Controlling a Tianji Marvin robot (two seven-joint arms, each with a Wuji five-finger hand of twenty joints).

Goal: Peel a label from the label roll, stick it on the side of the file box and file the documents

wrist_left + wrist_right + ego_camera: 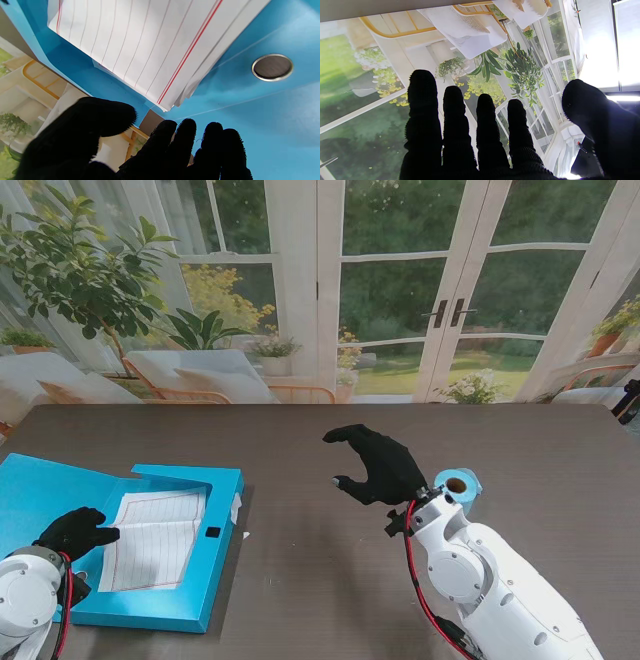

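Nearest to me on the left, the left hand rests over the open blue file box, which lies flat at the table's near left with its lid folded out to the left. The black-gloved fingers are spread and loose, grasping nothing; in the left wrist view their tips sit just short of the near corner of the documents, not touching the paper as far as I can tell. The documents, white lined sheets with a red margin line, lie inside the box tray, slightly fanned at the corner. A round metal-rimmed hole shows in the blue panel beside the sheets. A small black square sits on the box's right wall, and a white label is stuck on the outer right side of the box, towards its far end.

Farther out and to the right, the right hand hangs above the dark table near its middle, well apart from the box. It is released, with four fingers straight and side by side and the thumb held wide, nothing between them. Just right of its wrist stands the label roll, light blue with a cardboard core, partly hidden by the white forearm.

Beyond the table's far edge are chairs, potted plants and glass doors
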